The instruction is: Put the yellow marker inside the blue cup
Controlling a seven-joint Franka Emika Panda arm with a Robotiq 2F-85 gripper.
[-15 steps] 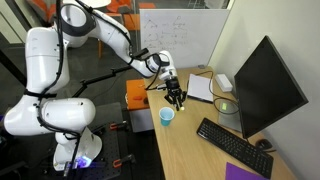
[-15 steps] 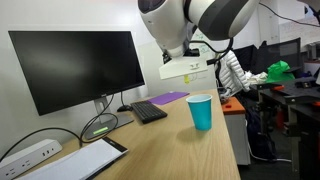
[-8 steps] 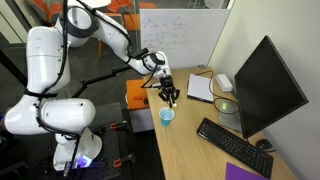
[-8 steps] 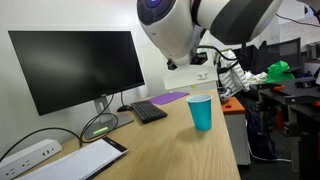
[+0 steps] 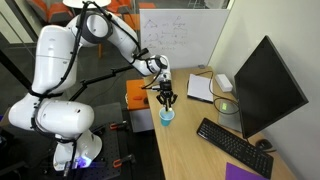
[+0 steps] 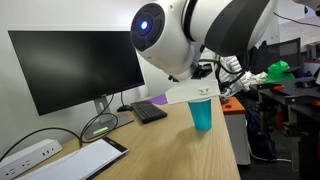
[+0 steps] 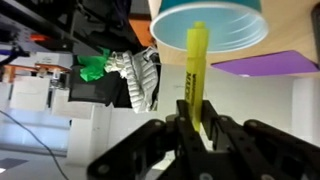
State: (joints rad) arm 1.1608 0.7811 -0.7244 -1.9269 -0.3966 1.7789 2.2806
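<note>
In the wrist view my gripper (image 7: 193, 128) is shut on the yellow marker (image 7: 194, 70), which sticks out from the jaws with its tip in front of the blue cup (image 7: 215, 22). In an exterior view the gripper (image 5: 166, 100) hangs just above the blue cup (image 5: 167, 116), which stands upright near the wooden desk's edge. In an exterior view the cup (image 6: 202, 113) shows partly behind the arm; the marker and the jaws are hidden there.
A black monitor (image 5: 262, 85), a black keyboard (image 5: 233, 144) and a purple pad (image 5: 247, 172) stand further along the desk (image 5: 190, 150). A white notepad (image 5: 200, 89) and a white power strip (image 5: 224, 82) lie near the desk's far end. An orange box (image 5: 137, 95) sits beside the desk.
The gripper with the marker has moved from beside the notepad toward the desk edge and now hangs over the cup. The arm now covers more of one exterior view.
</note>
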